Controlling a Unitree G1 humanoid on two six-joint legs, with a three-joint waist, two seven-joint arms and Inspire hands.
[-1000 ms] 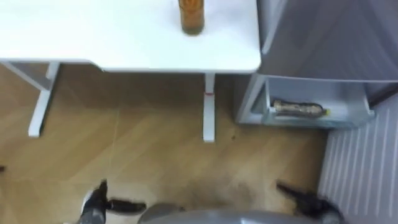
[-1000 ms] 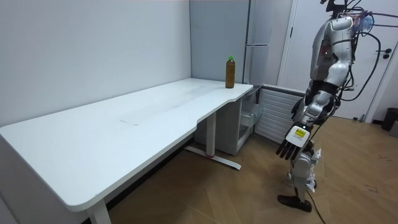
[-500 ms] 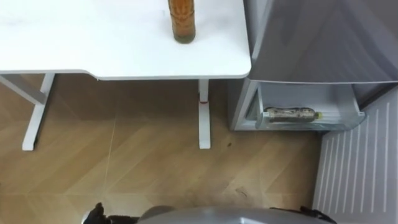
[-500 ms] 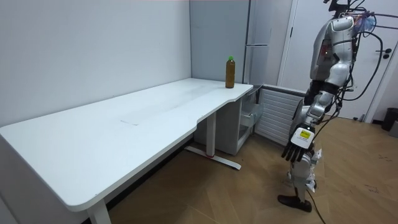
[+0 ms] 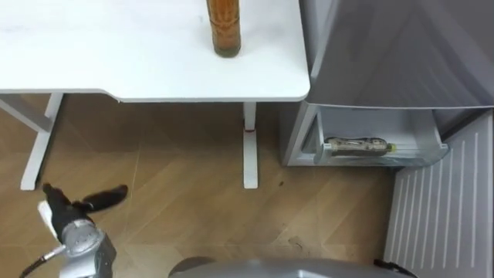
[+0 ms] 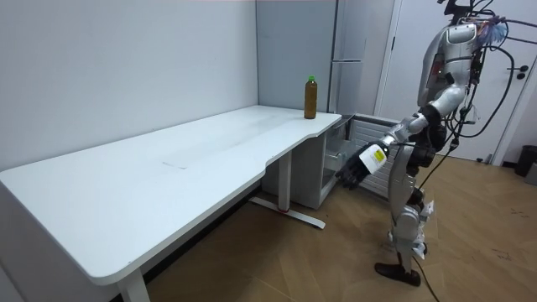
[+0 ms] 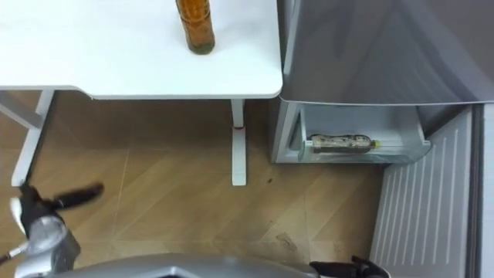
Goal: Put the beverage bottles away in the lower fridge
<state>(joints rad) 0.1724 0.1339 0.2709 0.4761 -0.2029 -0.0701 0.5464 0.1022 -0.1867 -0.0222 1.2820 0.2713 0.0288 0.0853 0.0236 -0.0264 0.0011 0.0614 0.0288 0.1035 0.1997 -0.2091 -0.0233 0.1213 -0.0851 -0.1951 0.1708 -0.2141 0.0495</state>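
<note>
A brown drink bottle [image 5: 224, 27] [image 6: 310, 97] stands upright near the right end of the white table [image 5: 116, 62]. A second bottle [image 5: 355, 144] [image 7: 340, 142] lies on its side in the open lower drawer [image 5: 380, 160] of the grey fridge [image 5: 386, 54]. I stand on the wood floor facing the table's right end and the fridge. My left hand [image 5: 68, 210] [image 6: 357, 168] is raised in front of me at the lower left, open and empty, well short of the table. My right hand [image 7: 347, 268] shows at the bottom edge.
A white table leg [image 5: 248, 147] stands to the left of the fridge drawer. A white ribbed panel [image 5: 440, 208] runs along the floor at the right, beside the drawer. Bare wood floor [image 5: 193, 201] lies between me and the table.
My left arm has swung up and forward from beside my leg, bringing the hand into view at the lower left. The bottles have not moved.
</note>
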